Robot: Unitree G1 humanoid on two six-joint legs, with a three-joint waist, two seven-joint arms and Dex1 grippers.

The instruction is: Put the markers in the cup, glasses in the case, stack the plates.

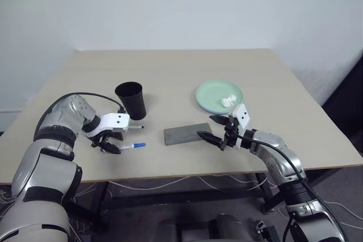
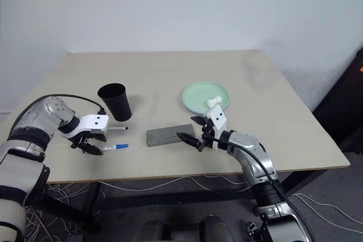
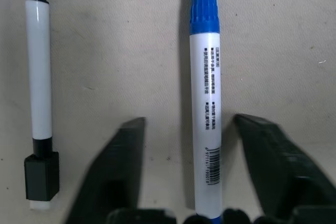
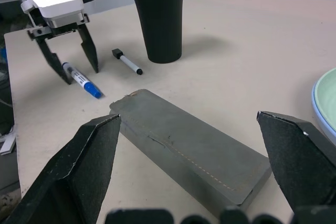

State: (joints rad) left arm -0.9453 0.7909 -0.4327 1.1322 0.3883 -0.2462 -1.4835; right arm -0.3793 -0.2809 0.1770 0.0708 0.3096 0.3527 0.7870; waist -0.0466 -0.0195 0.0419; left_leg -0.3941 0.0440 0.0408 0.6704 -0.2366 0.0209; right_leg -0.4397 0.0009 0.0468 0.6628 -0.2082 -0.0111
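A blue-capped marker (image 3: 207, 103) lies on the table with my left gripper (image 1: 106, 147) pointing down over it. The fingers (image 3: 121, 171) stand open on either side of its barrel, with a gap on each side. The black-capped marker (image 3: 39, 103) lies parallel beside it, close to the foot of the upright black cup (image 1: 131, 100). The grey case (image 1: 184, 134) lies shut at the table's middle front, and my right gripper (image 1: 207, 126) hovers open and empty over its right end. The mint green plate (image 1: 218, 92) rests on the light blue plate (image 4: 319, 109). The glasses are out of view.
A white lump of tissue (image 1: 228, 101) sits on the green plate. The beige table (image 1: 170, 66) has bare room at the back and on the far right. Its front edge runs just below the markers and the case. Cables hang under the table.
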